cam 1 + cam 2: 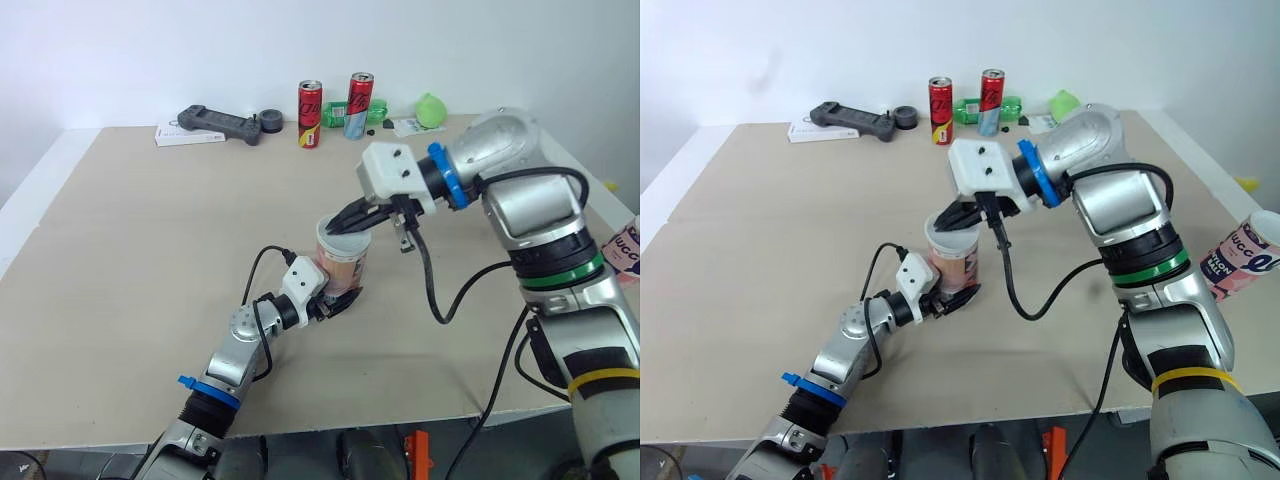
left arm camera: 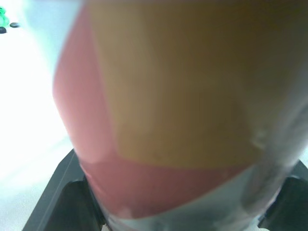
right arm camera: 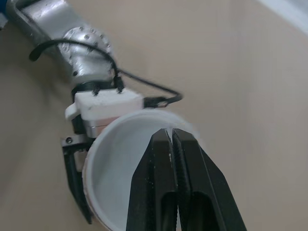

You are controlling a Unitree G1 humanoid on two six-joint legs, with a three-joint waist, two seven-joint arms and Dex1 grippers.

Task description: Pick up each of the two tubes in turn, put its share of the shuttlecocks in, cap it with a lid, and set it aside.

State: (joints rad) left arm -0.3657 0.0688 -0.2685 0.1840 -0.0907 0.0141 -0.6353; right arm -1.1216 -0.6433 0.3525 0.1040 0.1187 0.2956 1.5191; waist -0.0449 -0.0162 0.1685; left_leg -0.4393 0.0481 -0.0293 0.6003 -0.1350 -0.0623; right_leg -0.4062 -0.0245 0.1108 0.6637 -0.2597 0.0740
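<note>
A short tube (image 1: 345, 262) with a pink and tan label stands upright near the middle of the table (image 1: 150, 260), its mouth capped with a white (image 3: 113, 163) lid. My left gripper (image 1: 336, 301) is shut on the tube's lower part; the label (image 2: 168, 120) sits close between its fingers. Just above the tube's mouth, my right gripper (image 3: 171, 135) is shut, fingertips pressed together with nothing visible between them. A second pink tube (image 1: 1246, 258) stands near the table's right edge.
Along the far edge stand two drink cans (image 1: 310, 113) (image 1: 359, 104), a black controller (image 1: 220, 124) on a white box, a dark tape roll (image 1: 271, 121) and a green object (image 1: 431, 109). Black cables hang from both wrists near the tube.
</note>
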